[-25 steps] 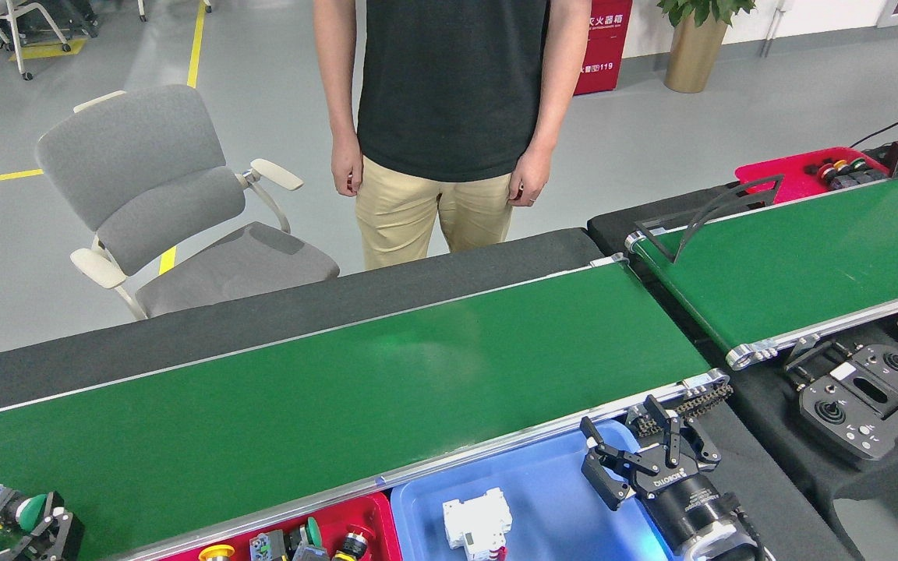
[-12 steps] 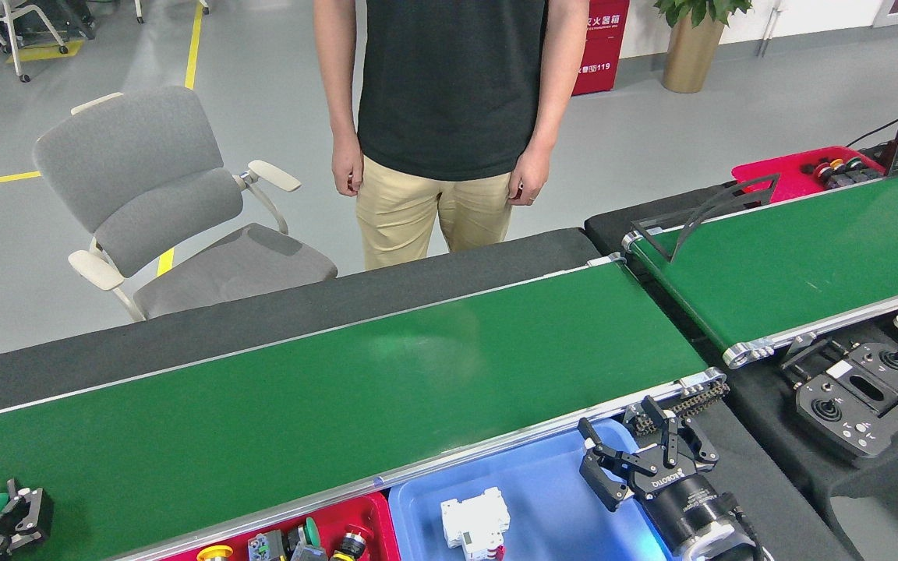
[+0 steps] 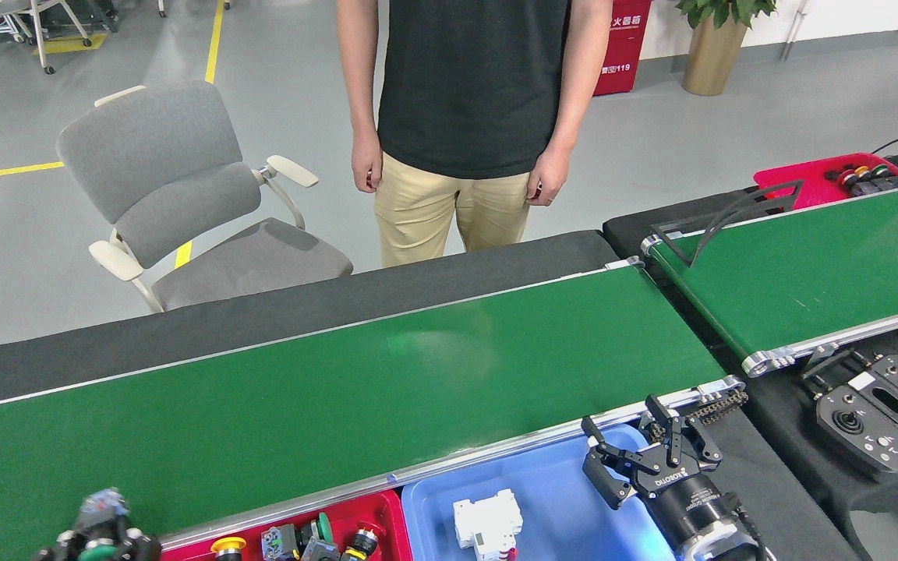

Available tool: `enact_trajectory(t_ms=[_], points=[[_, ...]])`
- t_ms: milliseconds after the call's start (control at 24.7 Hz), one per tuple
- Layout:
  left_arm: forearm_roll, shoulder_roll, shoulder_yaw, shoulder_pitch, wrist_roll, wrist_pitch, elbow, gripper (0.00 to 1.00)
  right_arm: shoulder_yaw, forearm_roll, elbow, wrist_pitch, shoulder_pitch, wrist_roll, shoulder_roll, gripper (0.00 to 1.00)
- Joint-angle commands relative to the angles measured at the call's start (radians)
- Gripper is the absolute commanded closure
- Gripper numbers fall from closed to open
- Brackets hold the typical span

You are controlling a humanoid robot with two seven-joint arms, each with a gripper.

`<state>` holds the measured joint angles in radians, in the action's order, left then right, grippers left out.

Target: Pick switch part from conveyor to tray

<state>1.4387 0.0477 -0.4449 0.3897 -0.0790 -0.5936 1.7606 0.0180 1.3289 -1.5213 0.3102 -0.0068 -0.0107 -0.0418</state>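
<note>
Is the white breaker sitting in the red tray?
No, the white breaker sits in the blue tray, right of the red tray.

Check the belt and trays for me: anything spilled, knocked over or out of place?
Nothing stands out. The conveyor is bare, the white switch part lies inside the blue tray, and the buttons sit in the red tray. The left gripper is blurred, apparently carrying something.
</note>
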Motion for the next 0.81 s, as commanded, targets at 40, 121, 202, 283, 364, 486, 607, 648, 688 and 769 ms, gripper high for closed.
enact_trajectory(t_ms=[40, 121, 202, 283, 364, 486, 607, 648, 688, 769], points=[[-0.003, 0.037, 0.046, 0.005, 0.005, -0.107, 0.019, 0.0, -0.043, -0.003, -0.016, -0.005, -0.005, -0.012, -0.001, 0.0], [-0.003, 0.04, 0.046, 0.003, 0.005, -0.106, 0.019, 0.0, -0.047, -0.003, -0.016, -0.006, -0.005, -0.012, -0.003, 0.0], [-0.004, 0.043, 0.029, 0.0, 0.007, -0.084, 0.019, 0.0, -0.052, -0.003, -0.016, -0.006, -0.005, -0.012, -0.003, 0.0], [-0.006, 0.044, -0.026, -0.002, 0.022, 0.023, 0.019, 0.0, -0.052, -0.003, -0.016, -0.006, -0.005, -0.012, -0.003, 0.0], [-0.001, 0.04, -0.075, 0.001, 0.104, 0.152, 0.019, 0.0, -0.052, -0.003, -0.016, -0.005, -0.005, -0.012, -0.006, 0.0], [0.026, 0.024, -0.166, 0.026, 0.234, 0.207, 0.019, 0.0, -0.052, -0.003, -0.016, -0.005, -0.005, -0.012, -0.004, 0.0], [0.028, 0.006, -0.204, 0.058, 0.237, 0.204, 0.014, 0.0, -0.052, -0.003, -0.014, -0.005, -0.005, -0.012, -0.004, 0.0], [0.026, 0.004, -0.206, 0.066, 0.237, 0.202, 0.013, 0.0, -0.05, -0.003, -0.014, -0.003, -0.005, -0.012, -0.004, 0.0], [0.026, 0.006, -0.204, 0.069, 0.235, 0.202, 0.008, 0.0, -0.049, -0.003, -0.014, -0.002, -0.004, -0.012, -0.004, 0.0], [0.023, 0.006, -0.204, 0.072, 0.234, 0.201, 0.007, 0.0, -0.047, -0.003, -0.016, 0.001, -0.004, -0.012, -0.004, 0.0]])
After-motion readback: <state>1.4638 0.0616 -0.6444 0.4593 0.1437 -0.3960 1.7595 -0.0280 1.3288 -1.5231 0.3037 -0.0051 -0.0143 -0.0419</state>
